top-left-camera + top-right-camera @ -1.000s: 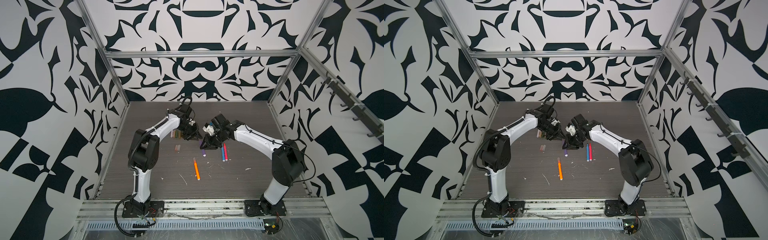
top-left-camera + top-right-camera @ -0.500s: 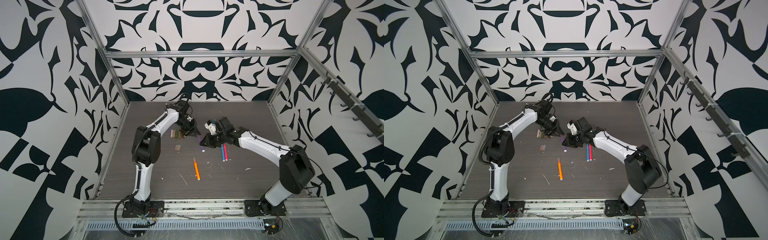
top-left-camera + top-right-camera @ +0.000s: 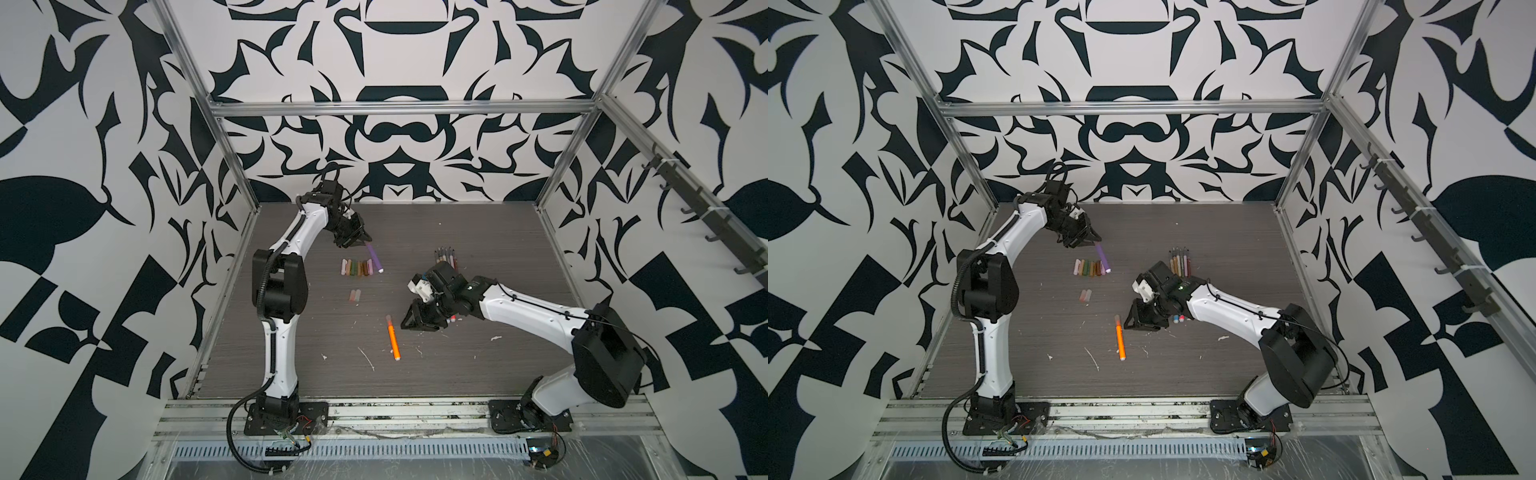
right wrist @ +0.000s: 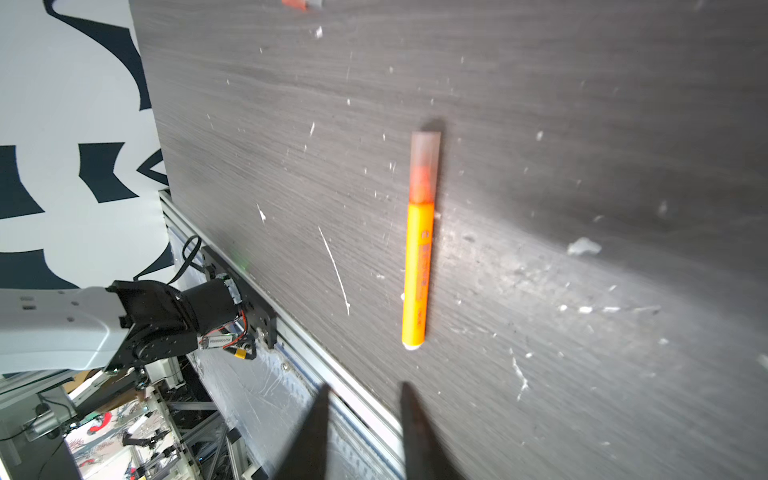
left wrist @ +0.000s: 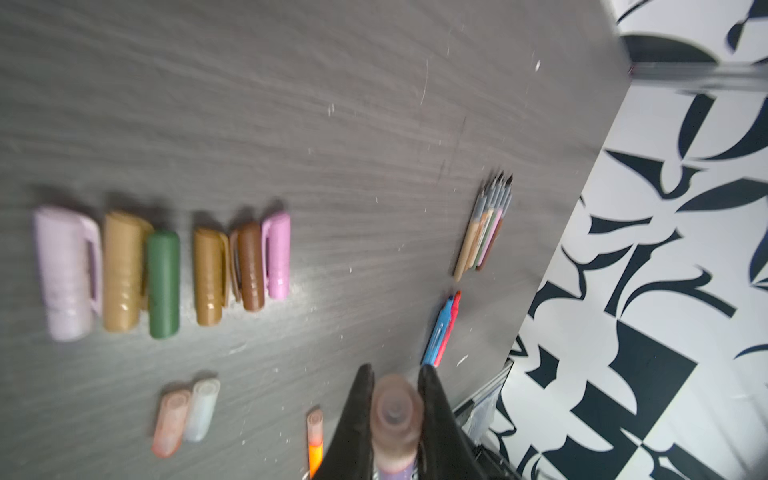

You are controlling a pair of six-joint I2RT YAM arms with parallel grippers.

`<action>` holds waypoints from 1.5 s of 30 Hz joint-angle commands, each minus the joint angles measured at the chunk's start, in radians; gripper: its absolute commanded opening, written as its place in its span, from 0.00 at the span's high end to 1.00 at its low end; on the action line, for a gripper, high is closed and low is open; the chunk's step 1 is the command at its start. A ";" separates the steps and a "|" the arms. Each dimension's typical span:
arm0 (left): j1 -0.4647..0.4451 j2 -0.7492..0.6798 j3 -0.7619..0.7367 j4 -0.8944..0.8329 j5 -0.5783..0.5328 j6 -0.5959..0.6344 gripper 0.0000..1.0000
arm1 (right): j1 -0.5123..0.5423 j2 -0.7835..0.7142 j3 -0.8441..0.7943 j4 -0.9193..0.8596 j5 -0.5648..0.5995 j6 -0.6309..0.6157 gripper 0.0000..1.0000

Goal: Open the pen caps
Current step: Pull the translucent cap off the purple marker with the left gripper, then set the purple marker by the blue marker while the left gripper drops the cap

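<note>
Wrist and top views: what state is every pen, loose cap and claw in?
left claw: shut on a clear cap
right claw: open, empty
purple pen: capped, hanging from that clear cap
orange pen: capped, lying flat
blue pen and red pen: uncapped, side by side
thin pens: uncapped, bundled
loose caps: off their pens, lying flat

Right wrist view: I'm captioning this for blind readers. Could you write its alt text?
An orange pen, its translucent cap still on, lies on a dark wood-grain table. The right gripper hovers short of it, jaws open and empty.
</note>
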 commanded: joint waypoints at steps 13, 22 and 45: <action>-0.162 -0.229 -0.213 0.093 0.080 -0.076 1.00 | -0.153 0.266 0.456 -0.070 -0.177 -0.129 0.29; -0.134 -0.190 -0.156 0.100 0.023 -0.064 1.00 | -0.138 0.241 0.401 -0.099 -0.157 -0.110 1.00; 0.087 -0.131 -0.258 -0.129 -0.497 0.374 1.00 | -0.470 -0.009 0.023 -0.189 0.117 -0.315 1.00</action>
